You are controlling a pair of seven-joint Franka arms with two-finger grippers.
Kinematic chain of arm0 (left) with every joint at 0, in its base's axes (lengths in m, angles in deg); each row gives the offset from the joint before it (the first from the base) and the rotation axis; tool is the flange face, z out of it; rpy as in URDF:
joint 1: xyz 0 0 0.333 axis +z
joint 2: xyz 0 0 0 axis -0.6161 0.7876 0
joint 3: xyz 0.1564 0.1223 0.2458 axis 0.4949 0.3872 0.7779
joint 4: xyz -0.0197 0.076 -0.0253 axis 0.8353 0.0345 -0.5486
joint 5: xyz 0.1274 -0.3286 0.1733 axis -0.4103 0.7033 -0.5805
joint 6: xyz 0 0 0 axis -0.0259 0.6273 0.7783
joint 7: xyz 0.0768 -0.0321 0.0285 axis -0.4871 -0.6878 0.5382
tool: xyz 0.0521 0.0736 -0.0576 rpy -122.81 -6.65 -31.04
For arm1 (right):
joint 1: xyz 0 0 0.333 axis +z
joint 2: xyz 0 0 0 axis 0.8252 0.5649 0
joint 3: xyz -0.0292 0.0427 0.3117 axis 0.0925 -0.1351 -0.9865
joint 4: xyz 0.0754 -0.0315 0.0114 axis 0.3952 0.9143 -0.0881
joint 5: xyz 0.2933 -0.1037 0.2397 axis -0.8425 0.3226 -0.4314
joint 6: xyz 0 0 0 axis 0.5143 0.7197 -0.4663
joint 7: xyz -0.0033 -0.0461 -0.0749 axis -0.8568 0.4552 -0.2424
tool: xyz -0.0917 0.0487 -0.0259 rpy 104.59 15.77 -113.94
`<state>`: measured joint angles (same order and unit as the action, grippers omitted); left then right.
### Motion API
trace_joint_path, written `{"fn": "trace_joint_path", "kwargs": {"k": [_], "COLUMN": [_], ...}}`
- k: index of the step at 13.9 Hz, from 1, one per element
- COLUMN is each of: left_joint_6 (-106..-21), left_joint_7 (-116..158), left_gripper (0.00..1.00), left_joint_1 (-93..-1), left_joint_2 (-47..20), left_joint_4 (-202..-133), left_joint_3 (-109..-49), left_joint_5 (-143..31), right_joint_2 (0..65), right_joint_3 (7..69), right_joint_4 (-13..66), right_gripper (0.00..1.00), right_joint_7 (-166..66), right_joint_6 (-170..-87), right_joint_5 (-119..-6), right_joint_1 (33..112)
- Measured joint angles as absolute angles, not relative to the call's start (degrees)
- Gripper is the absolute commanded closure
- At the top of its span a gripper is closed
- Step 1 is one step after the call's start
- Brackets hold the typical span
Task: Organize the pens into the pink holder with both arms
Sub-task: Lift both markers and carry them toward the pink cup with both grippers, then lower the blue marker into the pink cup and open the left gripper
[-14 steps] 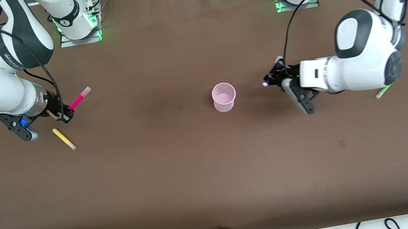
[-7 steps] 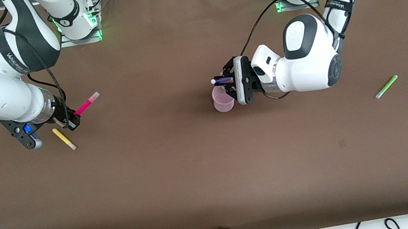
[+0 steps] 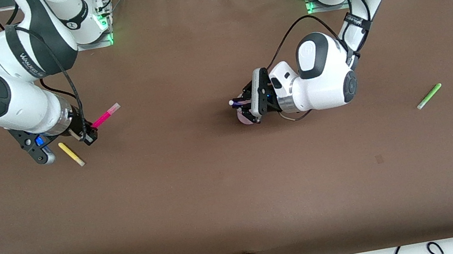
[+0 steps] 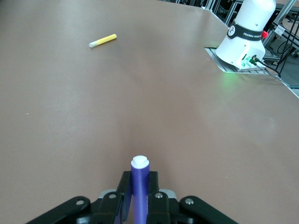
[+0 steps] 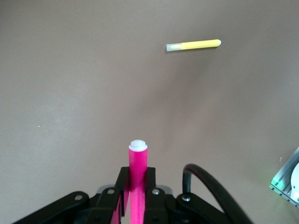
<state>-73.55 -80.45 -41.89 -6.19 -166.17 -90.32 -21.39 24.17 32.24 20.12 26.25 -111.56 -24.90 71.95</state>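
Note:
My left gripper [image 3: 246, 104] is shut on the dark purple-blue pen [image 3: 237, 103] and holds it steeply tilted, white end up, over the pink holder [image 3: 244, 118], which is mostly hidden under the hand. In the left wrist view the pen [image 4: 139, 179] sticks out between the shut fingers of the gripper [image 4: 139, 186]. My right gripper [image 3: 91, 133] is shut on the magenta-pink pen [image 3: 106, 115], over the table at the right arm's end; the right wrist view shows that pen [image 5: 138, 175] in the gripper [image 5: 138, 184]. The yellow pen [image 3: 71, 154] lies on the table beside the right gripper. The light green pen [image 3: 429, 96] lies at the left arm's end.
The brown table [image 3: 219, 193] carries only the pens and the holder. The arms' bases with green lights stand along the edge farthest from the front camera, the right arm's base [image 4: 245, 32] showing in the left wrist view. Cables hang along the edge nearest that camera.
My left arm has swung from its end of the table to over the pink holder with the purple-blue pen. My right gripper has shifted slightly toward the middle with the magenta-pink pen.

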Motion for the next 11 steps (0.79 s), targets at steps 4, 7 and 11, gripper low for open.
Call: {"fn": "trace_joint_path", "kwargs": {"k": [4,7,11], "left_joint_6": [-75.9,-76.1,-75.6], "left_joint_7": [-81.8,-82.2,-83.4], "left_gripper": [1.0,0.0,0.0], "left_joint_1": [-42.9,-42.9,-42.9], "left_joint_2": [-6.2,-6.2,-7.4], "left_joint_4": [-169.6,-170.5,-170.6], "left_joint_3": [-90.4,-90.8,-91.4], "left_joint_5": [-21.4,-21.4,-21.4], "right_joint_2": [24.8,24.8,24.8], "right_joint_3": [32.3,32.3,32.3], "right_joint_4": [19.1,19.0,18.6], "right_gripper": [1.0,1.0,1.0], "right_joint_7": [26.7,26.7,26.8], "right_joint_6": [-111.3,-111.2,-111.2], "right_joint_5": [-24.4,-24.4,-24.4], "right_joint_1": [72.3,72.3,72.3]}}
